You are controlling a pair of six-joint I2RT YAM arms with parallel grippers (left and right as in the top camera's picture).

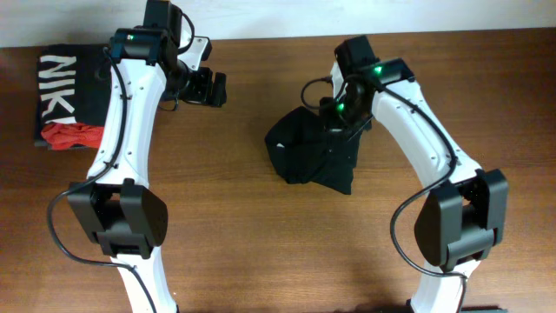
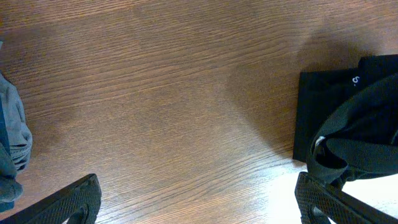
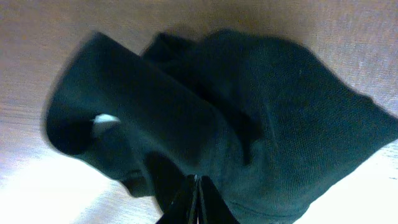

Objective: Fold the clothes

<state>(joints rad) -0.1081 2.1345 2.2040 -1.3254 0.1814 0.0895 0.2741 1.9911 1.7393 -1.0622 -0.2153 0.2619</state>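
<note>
The black garment lies bunched on the wooden table at centre right. My right gripper is at its far edge, shut on the fabric and lifting part of it. In the right wrist view the garment fills the frame, a small white tag shows on it, and the closed fingers pinch a fold. My left gripper is open and empty, left of the garment and apart from it. In the left wrist view its fingers stand wide over bare wood, with the garment at the right.
A folded black shirt with white "NIKE" letters lies at the far left, with a small red garment on its near edge. Grey fabric shows at the left edge of the left wrist view.
</note>
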